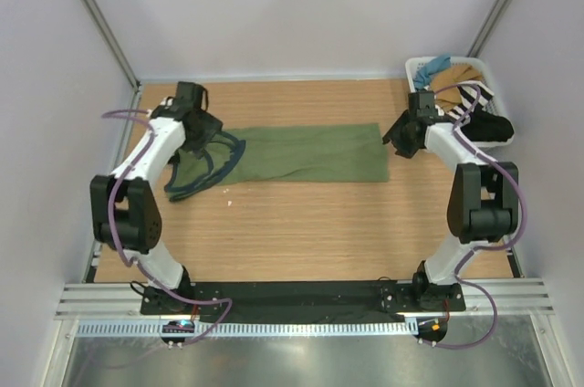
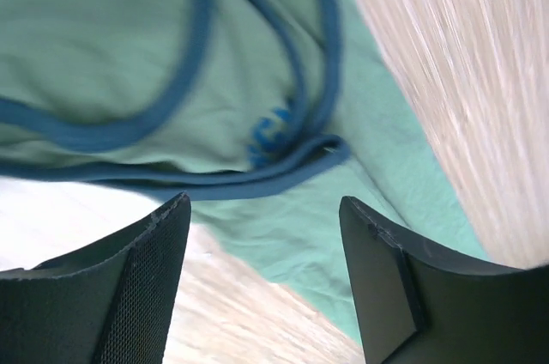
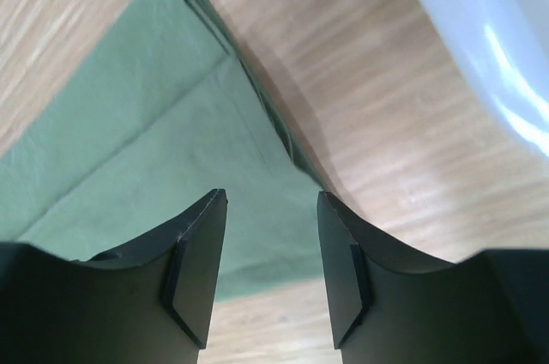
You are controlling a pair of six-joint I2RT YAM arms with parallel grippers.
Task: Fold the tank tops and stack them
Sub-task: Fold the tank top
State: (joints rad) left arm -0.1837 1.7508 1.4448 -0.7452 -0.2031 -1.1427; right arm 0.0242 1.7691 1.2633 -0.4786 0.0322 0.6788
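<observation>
Olive green tank top (image 1: 301, 154), a long folded band across the far half of the bench (image 1: 301, 241), looks light and limp, best pinched through all layers at its strap and hem ends, where left hand (image 2: 266, 209) and right hand (image 3: 273, 201) hover, fingers apart, gripping nothing.

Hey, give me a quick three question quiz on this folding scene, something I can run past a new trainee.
1. True or false: the right gripper is clamped on the green tank top.
2. Where is the tan tank top? A spread beside the green top, B in the white basket, C in the left gripper.
3. Which end of the green top lies under the left gripper: straps or hem?
Key: 1 false, its jaws stand open; 2 B; 3 straps.
</observation>
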